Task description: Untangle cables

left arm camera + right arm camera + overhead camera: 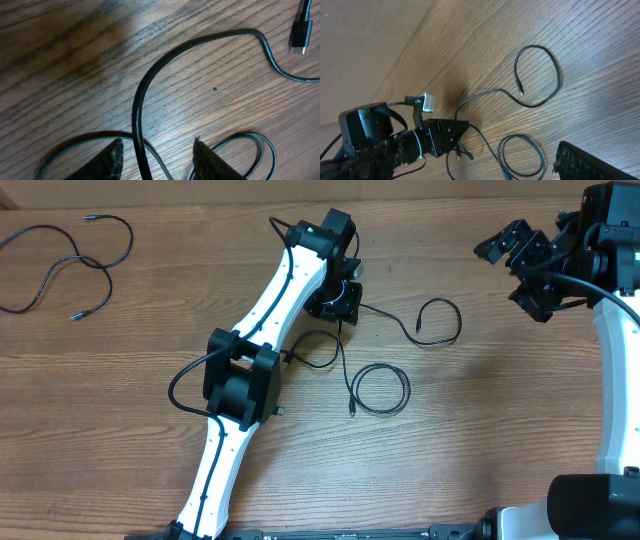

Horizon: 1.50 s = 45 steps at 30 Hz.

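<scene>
Thin black cables lie mid-table. One cable forms an open loop [438,322], also in the right wrist view [538,75]. Another is a small flat coil [380,390], also in the right wrist view [521,156]. A third loose cable [62,268] lies at the far left. My left gripper [336,302] points down at the table, open, with a cable strand [137,107] running between its fingertips [157,161]. A plug end [301,34] lies at the upper right of the left wrist view. My right gripper [512,272] is open and empty, raised at the far right.
The left arm [262,330] stretches diagonally from the front edge to the table's middle, with its own thick cable looping at its elbow [190,385]. The right arm's base [600,500] stands at the front right. The table [500,440] is brown wood.
</scene>
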Available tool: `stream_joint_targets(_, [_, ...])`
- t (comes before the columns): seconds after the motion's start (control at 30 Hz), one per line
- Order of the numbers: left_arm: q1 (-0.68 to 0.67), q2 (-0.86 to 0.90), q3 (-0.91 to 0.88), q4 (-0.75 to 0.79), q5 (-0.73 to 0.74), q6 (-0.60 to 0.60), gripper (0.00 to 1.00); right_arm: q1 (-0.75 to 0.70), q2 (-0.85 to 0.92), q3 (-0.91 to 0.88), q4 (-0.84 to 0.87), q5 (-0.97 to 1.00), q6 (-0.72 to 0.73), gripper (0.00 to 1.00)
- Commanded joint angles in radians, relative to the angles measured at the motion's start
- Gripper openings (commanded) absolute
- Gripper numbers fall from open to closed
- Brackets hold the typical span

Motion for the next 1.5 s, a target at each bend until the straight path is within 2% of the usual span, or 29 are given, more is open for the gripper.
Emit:
stream_joint_targets(0.0, [-0.007, 0.019, 0.000, 0.003, -0.003, -0.018, 0.50, 0.002, 0.002, 0.008, -0.003, 0.017, -0.008, 1.00])
stream_joint_targets(0.1, [-0.007, 0.021, 0.000, 0.003, -0.003, -0.018, 0.49, 0.002, 0.002, 0.008, -0.005, 0.016, -0.008, 1.00])
stream_joint_targets(0.17, [-0.008, 0.025, 0.000, 0.003, -0.002, -0.018, 0.41, 0.002, 0.002, 0.008, -0.007, 0.016, -0.008, 1.00])
stream_joint_targets(0.3, [-0.007, 0.031, -0.001, 0.002, -0.004, -0.021, 0.37, 0.002, 0.002, 0.008, -0.014, 0.016, -0.008, 1.00])
stream_joint_targets(0.43, [-0.004, 0.031, 0.001, 0.003, -0.002, -0.023, 0.04, 0.002, 0.002, 0.008, -0.025, 0.024, -0.008, 1.00])
stream_joint_targets(0.8, [0.001, -0.058, 0.045, -0.029, 0.008, -0.029, 0.04, 0.002, 0.002, 0.008, -0.026, 0.034, -0.008, 1.00])
stream_joint_targets(1.3, [-0.006, -0.446, 0.119, -0.027, 0.129, -0.030, 0.04, 0.002, 0.002, 0.008, -0.026, 0.035, -0.008, 1.00])
stream_joint_targets(1.47, [-0.006, -0.555, 0.119, -0.023, 0.133, -0.071, 0.04, 0.002, 0.002, 0.008, -0.026, 0.035, -0.008, 1.00])
